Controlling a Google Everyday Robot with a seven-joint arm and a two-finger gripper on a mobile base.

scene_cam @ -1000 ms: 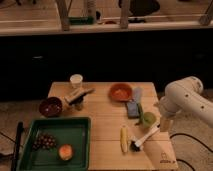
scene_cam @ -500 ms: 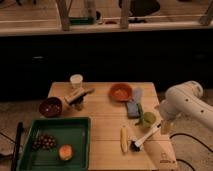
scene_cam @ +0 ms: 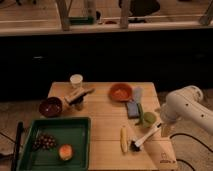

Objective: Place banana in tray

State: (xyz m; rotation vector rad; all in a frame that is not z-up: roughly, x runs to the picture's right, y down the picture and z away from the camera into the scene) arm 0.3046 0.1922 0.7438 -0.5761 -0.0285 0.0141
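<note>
Looking across the wooden table (scene_cam: 102, 125), you find the banana (scene_cam: 123, 139) lying flat on the bare boards near its front edge, right of centre, its length running from near to far. It is outside the dark green tray (scene_cam: 30, 126), which sits at the near left corner with a bare strip of table between the two. Inside the tray you can see a bunch of dark grapes (scene_cam: 45, 141) and a round orange fruit (scene_cam: 65, 152).

Your gripper (scene_cam: 165, 131) hangs at the end of the white arm (scene_cam: 184, 106), at the table's right edge. It is to the right of the banana and apart from it, and you cannot tell whether it is open or closed.

Between the gripper and the banana lies a white-handled brush (scene_cam: 145, 137), slanted, its black head just beside the banana's near end. A green cup (scene_cam: 148, 119) stands just beyond the brush.

Farther back you have an orange bowl (scene_cam: 120, 92), a white cup (scene_cam: 76, 80), and at the left a dark red bowl (scene_cam: 50, 106).
</note>
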